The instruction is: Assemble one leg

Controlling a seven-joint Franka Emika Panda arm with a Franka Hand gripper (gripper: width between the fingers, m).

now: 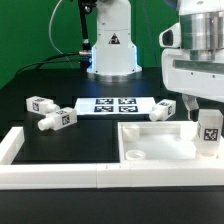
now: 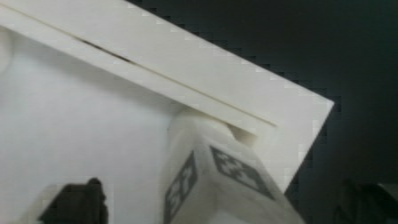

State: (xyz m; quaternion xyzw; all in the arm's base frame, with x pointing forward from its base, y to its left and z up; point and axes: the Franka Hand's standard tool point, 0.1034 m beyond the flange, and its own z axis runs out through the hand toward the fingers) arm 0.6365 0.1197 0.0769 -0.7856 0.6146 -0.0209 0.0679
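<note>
My gripper (image 1: 205, 115) is open around a leg (image 1: 208, 136), a small white peg with black-and-white tags. The leg stands upright on the corner of the white square tabletop (image 1: 150, 140) on the exterior view's right. In the wrist view the leg (image 2: 222, 168) stands between my dark fingers (image 2: 71, 205), on the tabletop's corner (image 2: 125, 110). The leg touches the tabletop. Three more legs lie on the black table: two (image 1: 40, 105) (image 1: 57, 121) at the exterior view's left and one (image 1: 165, 108) behind the tabletop.
The marker board (image 1: 112, 104) lies flat behind the tabletop. A white L-shaped wall (image 1: 25, 160) runs along the table's front and the exterior view's left. The robot base (image 1: 112, 45) stands at the back.
</note>
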